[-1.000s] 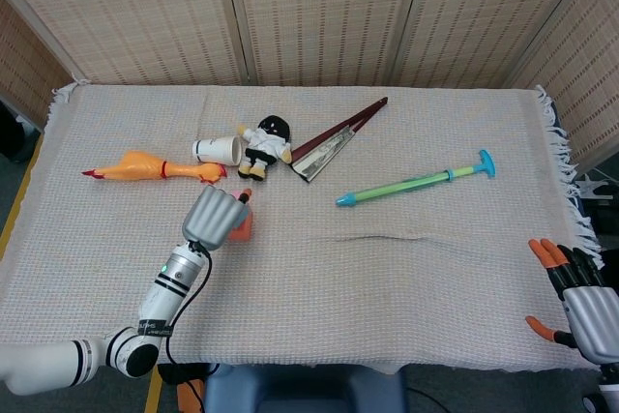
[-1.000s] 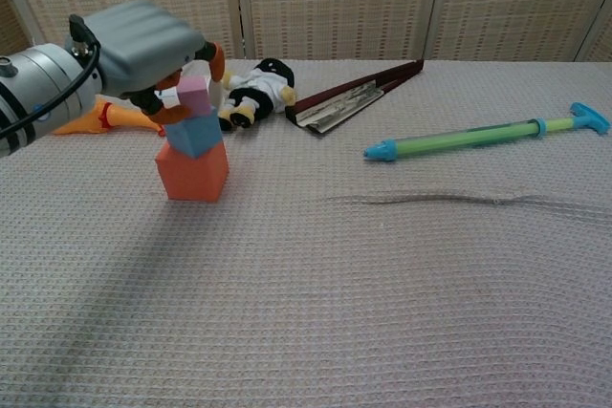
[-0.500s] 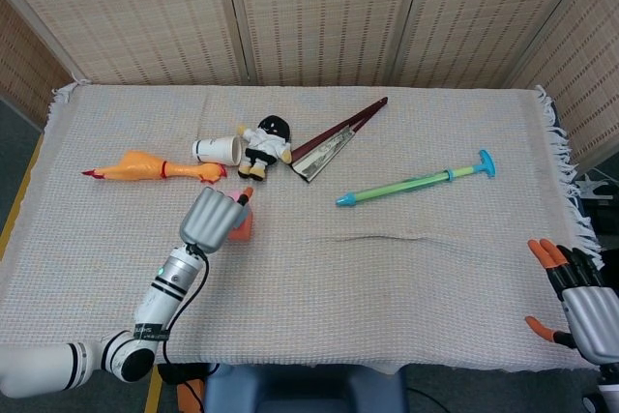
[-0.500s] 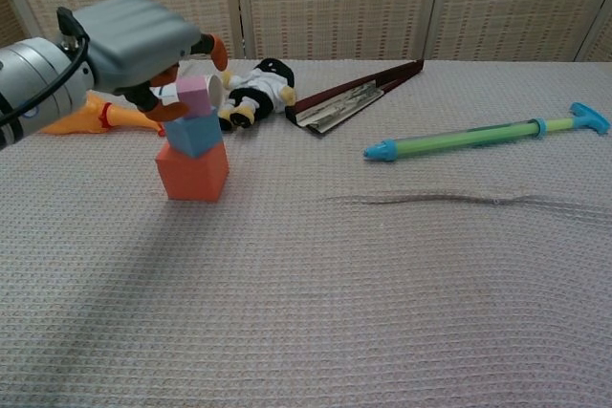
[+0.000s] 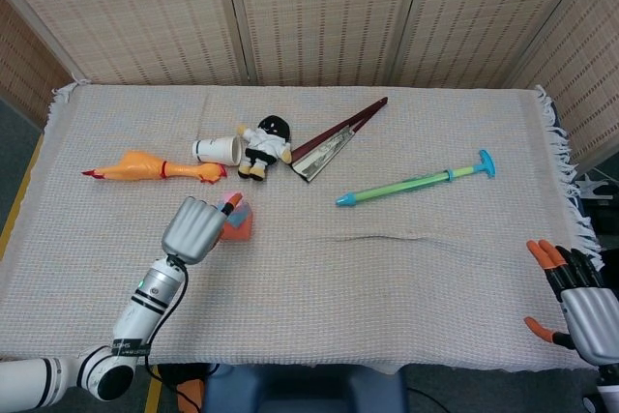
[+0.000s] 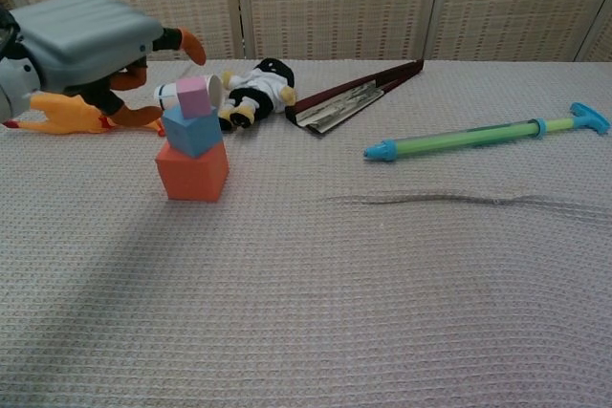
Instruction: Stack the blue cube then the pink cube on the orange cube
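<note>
Pink cube beside left robot hand

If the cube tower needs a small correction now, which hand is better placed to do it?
The left hand, probably. It hovers open just beside the pink cube on top, while the right hand waits at the table's far right edge, well away.

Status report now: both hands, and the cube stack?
Left hand open, clear of stack. Right hand open at table edge. Pink cube on blue cube on orange cube, standing free. Nothing in the way.
</note>
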You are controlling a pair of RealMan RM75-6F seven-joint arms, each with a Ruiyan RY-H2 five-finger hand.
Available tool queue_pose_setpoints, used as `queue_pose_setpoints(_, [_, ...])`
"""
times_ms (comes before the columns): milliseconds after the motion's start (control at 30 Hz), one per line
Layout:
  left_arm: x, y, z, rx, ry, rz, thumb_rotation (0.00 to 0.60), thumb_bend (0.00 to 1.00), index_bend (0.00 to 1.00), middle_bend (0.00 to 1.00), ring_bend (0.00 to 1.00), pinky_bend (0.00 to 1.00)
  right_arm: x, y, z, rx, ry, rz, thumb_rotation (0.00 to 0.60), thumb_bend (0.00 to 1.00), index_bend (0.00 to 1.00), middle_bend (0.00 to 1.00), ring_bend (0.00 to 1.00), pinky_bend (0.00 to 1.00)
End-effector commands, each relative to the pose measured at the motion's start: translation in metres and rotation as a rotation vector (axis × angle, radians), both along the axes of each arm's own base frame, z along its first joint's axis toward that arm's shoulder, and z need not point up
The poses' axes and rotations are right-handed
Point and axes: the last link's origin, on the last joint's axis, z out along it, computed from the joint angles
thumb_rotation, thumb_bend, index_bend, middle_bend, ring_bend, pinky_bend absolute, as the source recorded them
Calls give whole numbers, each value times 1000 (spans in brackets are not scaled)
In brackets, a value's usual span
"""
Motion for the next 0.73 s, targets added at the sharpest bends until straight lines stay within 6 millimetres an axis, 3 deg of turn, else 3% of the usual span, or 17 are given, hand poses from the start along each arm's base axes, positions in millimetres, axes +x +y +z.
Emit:
queue_pose_setpoints(33, [-36, -34, 25, -15, -104, 100, 600, 345, 162, 954, 983, 1000, 0, 1, 1, -2, 1, -1, 600, 62, 0, 0, 0, 0])
queue_pose_setpoints(100, [-59, -59, 39, -16, -179, 149, 600, 343, 145, 802, 845, 938, -1, 2, 1, -2, 3, -2, 600, 62, 0, 0, 0, 0])
queue_pose_setpoints(167, [-90, -93, 52, -30, -284, 203, 600, 343, 125, 549, 561, 699, -1, 2, 0, 1, 8, -4, 600, 63, 0, 0, 0, 0])
queue_pose_setpoints(200, [-108, -113, 58, -31, -354, 227, 600, 344, 115, 378, 359, 499, -1, 2, -1, 4, 12, -7, 600, 63, 0, 0, 0, 0])
queue_pose_setpoints(267, [-134, -141, 65, -22, -441, 264, 600, 344, 117, 217, 154, 288, -1, 3, -3, 9, 17, -10, 600, 63, 0, 0, 0, 0])
queue_pose_setpoints(400, [-175, -180, 79, 42, -501, 373, 600, 347, 138, 154, 40, 180, 0, 3, -9, 15, 31, -9, 600, 63, 0, 0, 0, 0])
queue_pose_setpoints(533, [-174, -185, 103, 99, -514, 371, 600, 357, 124, 122, 7, 157, 4, 4, -11, -4, 29, 38, 600, 62, 0, 0, 0, 0])
queue_pose_setpoints(733, [-179, -189, 112, 141, -461, 403, 600, 359, 119, 119, 6, 157, 5, 5, -14, -11, 33, 44, 600, 62, 0, 0, 0, 0])
